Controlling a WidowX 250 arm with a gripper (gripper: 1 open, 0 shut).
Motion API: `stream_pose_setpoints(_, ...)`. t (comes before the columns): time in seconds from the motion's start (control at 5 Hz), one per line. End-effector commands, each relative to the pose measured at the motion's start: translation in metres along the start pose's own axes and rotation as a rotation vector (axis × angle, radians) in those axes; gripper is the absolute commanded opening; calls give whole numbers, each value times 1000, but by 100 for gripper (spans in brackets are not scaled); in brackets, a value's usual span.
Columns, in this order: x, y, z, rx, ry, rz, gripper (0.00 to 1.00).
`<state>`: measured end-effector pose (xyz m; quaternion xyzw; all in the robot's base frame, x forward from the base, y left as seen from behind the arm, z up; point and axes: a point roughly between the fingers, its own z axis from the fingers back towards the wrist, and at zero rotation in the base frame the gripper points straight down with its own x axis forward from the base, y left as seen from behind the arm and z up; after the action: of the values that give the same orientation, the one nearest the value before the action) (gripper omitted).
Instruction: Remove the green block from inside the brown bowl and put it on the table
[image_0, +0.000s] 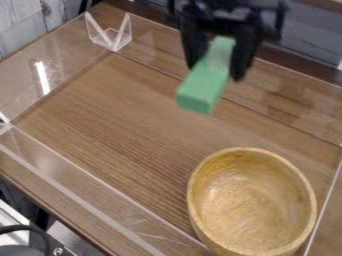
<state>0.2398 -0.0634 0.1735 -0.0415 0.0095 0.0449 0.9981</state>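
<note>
Hanging at the top centre of the frame, the black gripper (222, 52) has its 2 fingers (195, 48) pinched onto the upper end of the green block (207, 80). The block is blurred, tilted, its lower end pointing down-left, and it is in the air above the table (120, 120), well apart from the brown bowl (254, 208). The bowl sits at the lower right of the frame, upright, its inside showing only wood grain. The wood-grain tabletop fills most of the view, with low clear acrylic walls (54, 165) along the left and lower-left edges. A small clear acrylic stand (107, 32) is at the upper left, near the far wall. Only the lower part of the arm shows; the rest is cut off by the top edge.
</note>
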Motion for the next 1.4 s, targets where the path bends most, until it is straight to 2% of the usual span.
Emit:
stream_pose_setpoints(0.0,-20,-33,-2,-21,-49,-24,0)
stream_pose_setpoints(0.2,-28,-40,-7,-21,-64,-44,0)
stream_pose_setpoints(0.6,-33,-50,-31,-21,-89,-55,0)
stream_pose_setpoints(1.2,-28,-50,-42,-27,-118,-68,0)
